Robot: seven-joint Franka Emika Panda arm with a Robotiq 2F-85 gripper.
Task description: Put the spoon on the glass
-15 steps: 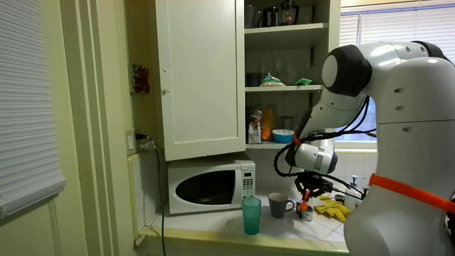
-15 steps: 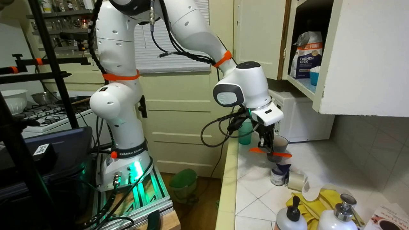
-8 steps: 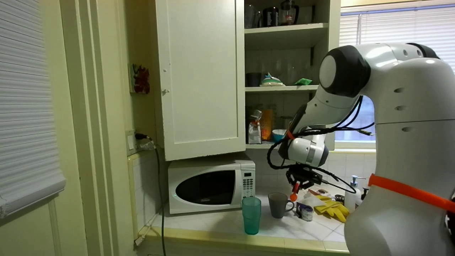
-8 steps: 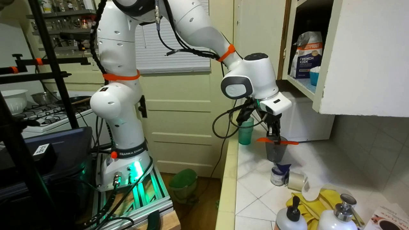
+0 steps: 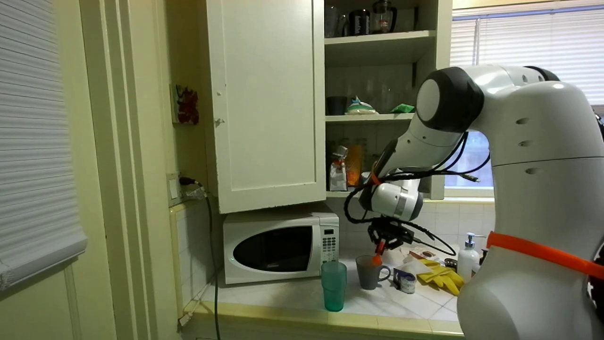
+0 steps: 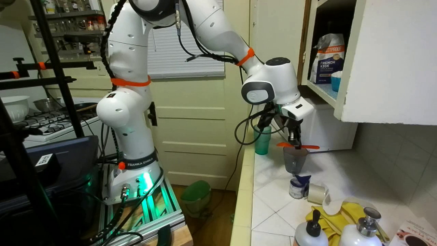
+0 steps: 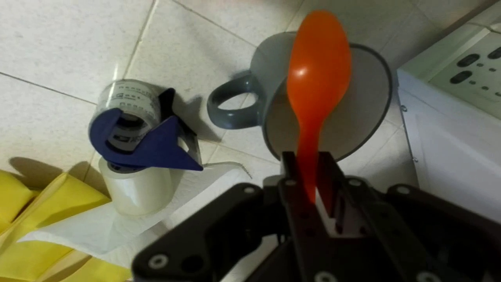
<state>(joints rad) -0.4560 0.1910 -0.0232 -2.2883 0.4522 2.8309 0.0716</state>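
In exterior view, your hand (image 5: 381, 247), clamped on orange spoon (image 5: 376, 260), shifts left over mug (image 5: 367, 277), nearer teal glass (image 5: 334, 287), lower centre; placing remains.

spoon (image 7: 319, 66): glossy plastic | glass (image 5: 334, 288): smooth, translucent | mug (image 5: 367, 276): smooth | gripper (image 7: 308, 161): matt | countertop (image 6: 268, 222): smooth tile

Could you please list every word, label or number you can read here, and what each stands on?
"FRANKA EMIKA": robot's base collar
"FRENCH KICK": bag
"ETPROOF", beginning not readable: same bag
"Read", rest blurred: tape roll
Too small or blurred to read: markings on the microwave, black container, black box and printed item.
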